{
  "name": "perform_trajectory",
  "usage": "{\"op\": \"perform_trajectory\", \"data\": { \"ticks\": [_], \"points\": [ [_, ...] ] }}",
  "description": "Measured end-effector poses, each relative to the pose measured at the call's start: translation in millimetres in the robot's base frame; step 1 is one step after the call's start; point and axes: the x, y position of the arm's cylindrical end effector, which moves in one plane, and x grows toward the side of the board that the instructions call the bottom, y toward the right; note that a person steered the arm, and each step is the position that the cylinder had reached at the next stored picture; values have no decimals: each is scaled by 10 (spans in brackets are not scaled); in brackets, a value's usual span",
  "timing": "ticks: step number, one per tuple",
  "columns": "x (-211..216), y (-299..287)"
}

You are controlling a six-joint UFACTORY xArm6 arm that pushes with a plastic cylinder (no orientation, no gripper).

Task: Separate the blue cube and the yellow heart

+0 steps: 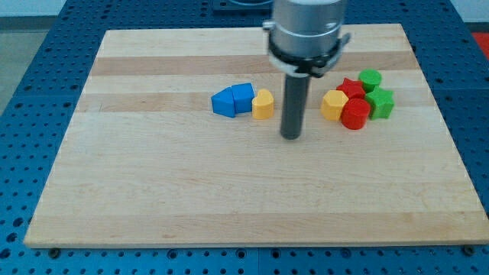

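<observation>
The blue cube [242, 98] sits near the board's middle, touching the yellow heart [263, 105] on its right side. A second blue block [224, 102], wedge-like, touches the cube's left side. My tip [291, 136] is on the board just right of and slightly below the yellow heart, with a small gap between them. The rod rises from it to the arm's grey cylinder [306, 30] at the view's top.
A cluster sits right of the rod: a yellow block [334, 105], a red star [351, 88], a red cylinder [355, 114], a green cylinder [370, 79] and a green star [380, 102]. The wooden board [191, 198] lies on a blue perforated table.
</observation>
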Motion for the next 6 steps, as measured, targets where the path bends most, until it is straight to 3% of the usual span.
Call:
{"op": "perform_trajectory", "data": {
  "ticks": [4, 6],
  "points": [
    [-804, -255],
    [-984, -236]
  ]
}}
